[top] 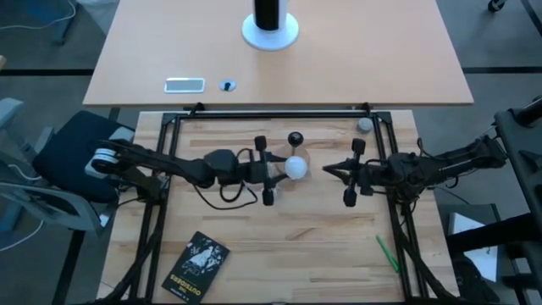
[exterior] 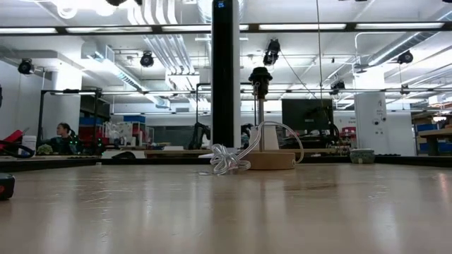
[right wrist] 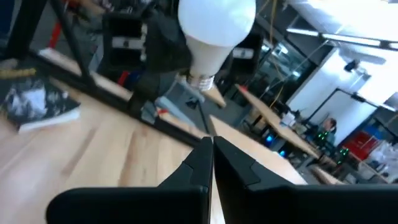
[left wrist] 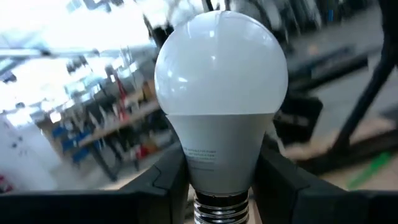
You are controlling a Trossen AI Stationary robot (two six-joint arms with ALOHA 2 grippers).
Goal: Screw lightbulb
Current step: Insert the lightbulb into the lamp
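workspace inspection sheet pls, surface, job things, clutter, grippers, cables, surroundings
surface: pale wooden table, inside a black frame.
job's things: lightbulb held above the table; lamp stand with empty socket.
clutter: book, green pen, small grey tub.
grippers: left gripper shut on the bulb's neck; right gripper shut, empty, facing the bulb.
cables: clear lamp cord coiled by the stand.
surroundings: second table, white cylinder, workshop behind.
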